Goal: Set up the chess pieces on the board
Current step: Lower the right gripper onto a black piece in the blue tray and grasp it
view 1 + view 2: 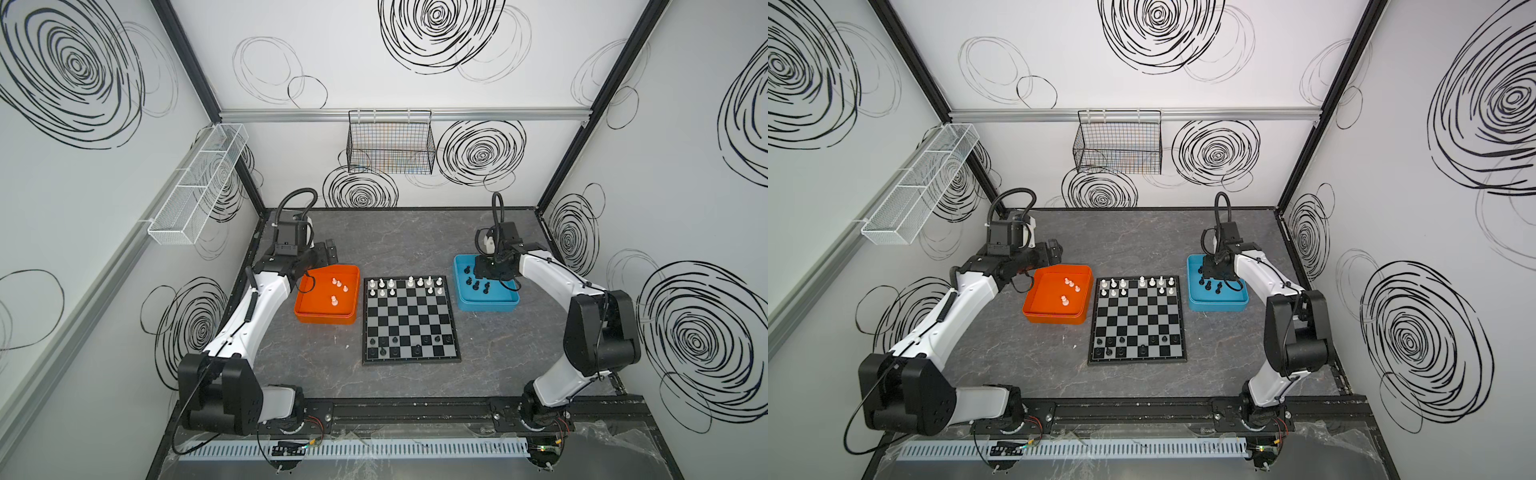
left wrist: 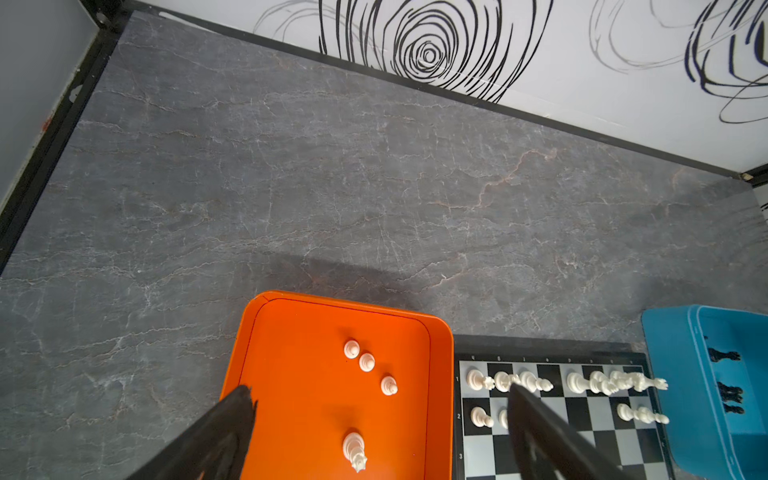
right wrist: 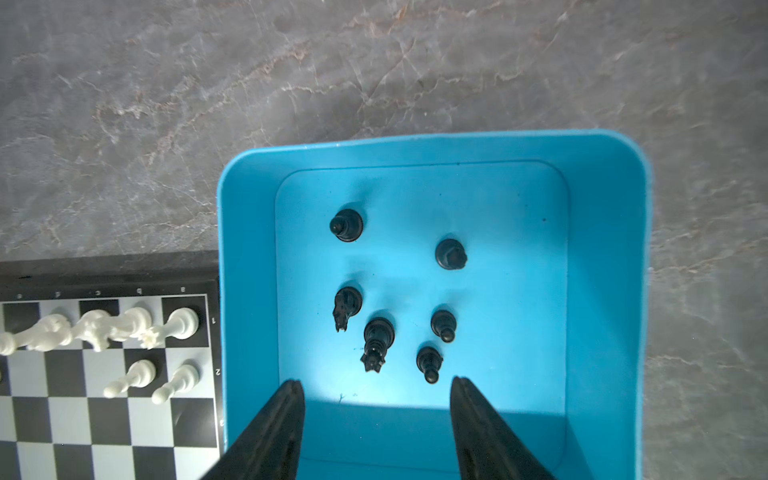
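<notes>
high stereo pair, close wrists, common board (image 1: 411, 320)

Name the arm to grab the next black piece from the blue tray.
Right. The right gripper hangs open over the blue tray, the black pieces close ahead; the left gripper is by the orange tray, across the board.
</notes>
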Tool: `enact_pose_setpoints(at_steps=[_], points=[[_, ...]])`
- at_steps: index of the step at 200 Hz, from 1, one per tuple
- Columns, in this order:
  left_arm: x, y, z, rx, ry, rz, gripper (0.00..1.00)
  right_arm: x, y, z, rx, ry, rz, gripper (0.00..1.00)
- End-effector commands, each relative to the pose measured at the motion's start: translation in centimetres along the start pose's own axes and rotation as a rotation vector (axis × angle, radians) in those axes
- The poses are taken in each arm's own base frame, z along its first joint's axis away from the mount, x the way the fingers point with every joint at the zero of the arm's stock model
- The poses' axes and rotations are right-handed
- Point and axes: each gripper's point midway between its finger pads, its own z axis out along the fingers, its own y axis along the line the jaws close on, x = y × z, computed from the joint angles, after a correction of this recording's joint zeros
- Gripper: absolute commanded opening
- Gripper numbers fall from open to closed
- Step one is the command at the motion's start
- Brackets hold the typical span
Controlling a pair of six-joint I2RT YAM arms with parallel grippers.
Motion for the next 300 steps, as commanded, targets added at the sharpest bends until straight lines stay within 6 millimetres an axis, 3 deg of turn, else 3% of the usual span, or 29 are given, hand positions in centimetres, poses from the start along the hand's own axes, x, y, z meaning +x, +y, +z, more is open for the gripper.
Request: enact_pose_setpoints(at_steps=[1, 41, 187, 236, 300], points=[[-2.0, -0.4, 0.0, 0.037, -0.136, 0.050, 0.97, 1.1, -0.3, 0.9, 0.029, 0.042, -0.034, 0.57], [0.1, -0.2, 1.6, 0.053, -0.103, 0.043, 0.97, 1.0, -0.4, 2.2, 0.040, 0.061, -0.031, 0.53], [1.0, 0.0, 3.6, 0.082, -0.073, 0.044, 0.97, 0.4, 0.2, 4.6, 0.020, 0.106, -0.038, 0.31], [1.1, 0.0, 3.7, 0.083, -0.070, 0.044, 0.97, 0.5, 0.3, 4.6, 0.013, 0.111, -0.039, 0.21], [1.3, 0.0, 3.8, 0.084, -0.066, 0.039, 0.97, 0.3, 0.0, 3.7, 0.027, 0.096, -0.043, 0.18]])
